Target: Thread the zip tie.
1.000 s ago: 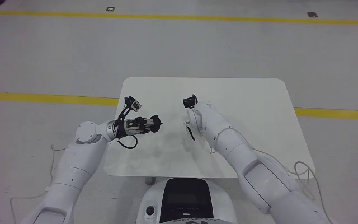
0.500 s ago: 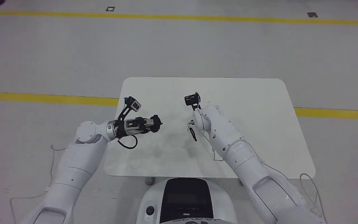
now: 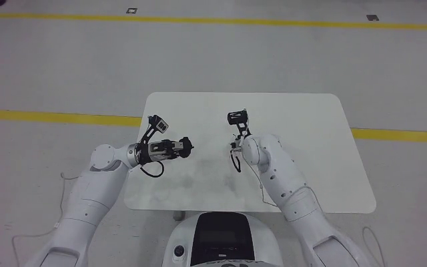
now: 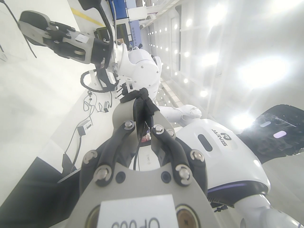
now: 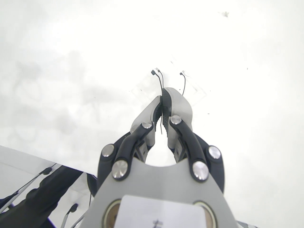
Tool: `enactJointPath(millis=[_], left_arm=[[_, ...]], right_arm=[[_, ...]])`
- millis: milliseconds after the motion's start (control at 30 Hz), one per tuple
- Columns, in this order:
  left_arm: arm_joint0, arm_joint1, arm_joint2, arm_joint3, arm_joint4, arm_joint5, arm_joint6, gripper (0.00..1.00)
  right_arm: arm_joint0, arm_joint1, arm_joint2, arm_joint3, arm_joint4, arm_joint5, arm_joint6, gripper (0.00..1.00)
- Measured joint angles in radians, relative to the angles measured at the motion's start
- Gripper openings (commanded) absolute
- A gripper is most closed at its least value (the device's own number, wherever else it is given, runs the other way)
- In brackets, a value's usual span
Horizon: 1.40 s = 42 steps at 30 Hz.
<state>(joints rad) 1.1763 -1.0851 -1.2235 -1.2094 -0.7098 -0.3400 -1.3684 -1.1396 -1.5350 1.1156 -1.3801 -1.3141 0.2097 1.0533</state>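
From above, the left gripper (image 3: pixel 185 147) sits toward 9 o'clock of the white table's (image 3: pixel 313 133) centre, pointing to 3 o'clock. The right gripper (image 3: pixel 233 145) hangs close to the centre, apart from it. The right wrist view adds the grip: fingers pinched on a thin black zip tie (image 5: pixel 160 81), its head end free past the tips, with a second tie (image 5: pixel 184 84) just beside. The left wrist view has its own fingers pressed together, a dark clump I cannot identify at the tips, and shows the held tie sticking out either side of the right gripper
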Motion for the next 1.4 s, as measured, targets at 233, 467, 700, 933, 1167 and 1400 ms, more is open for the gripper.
enactJointPath(millis=[233,467,700,933,1167,1400], left_arm=[[0.0,0.0,0.0,0.0,0.0,0.0,0.0,0.0],[0.0,0.0,0.0,0.0,0.0,0.0,0.0,0.0],[0.0,0.0,0.0,0.0,0.0,0.0,0.0,0.0],[0.0,0.0,0.0,0.0,0.0,0.0,0.0,0.0],[0.0,0.0,0.0,0.0,0.0,0.0,0.0,0.0],[0.004,0.0,0.006,-0.008,0.03,0.0,0.033,0.0]], right_arm=[[-0.003,0.001,0.004,-0.006,0.003,0.0,-0.004,0.0],[-0.036,0.0,0.065,-0.028,0.139,-0.023,-0.08,0.0],[-0.141,0.012,0.18,-0.178,0.405,-0.097,-0.219,0.0],[-0.257,0.021,0.24,-0.304,0.601,-0.197,-0.346,0.0],[-0.308,0.028,0.256,-0.367,0.652,-0.234,-0.39,0.0],[-0.318,0.028,0.245,-0.369,0.676,-0.26,-0.415,0.0]])
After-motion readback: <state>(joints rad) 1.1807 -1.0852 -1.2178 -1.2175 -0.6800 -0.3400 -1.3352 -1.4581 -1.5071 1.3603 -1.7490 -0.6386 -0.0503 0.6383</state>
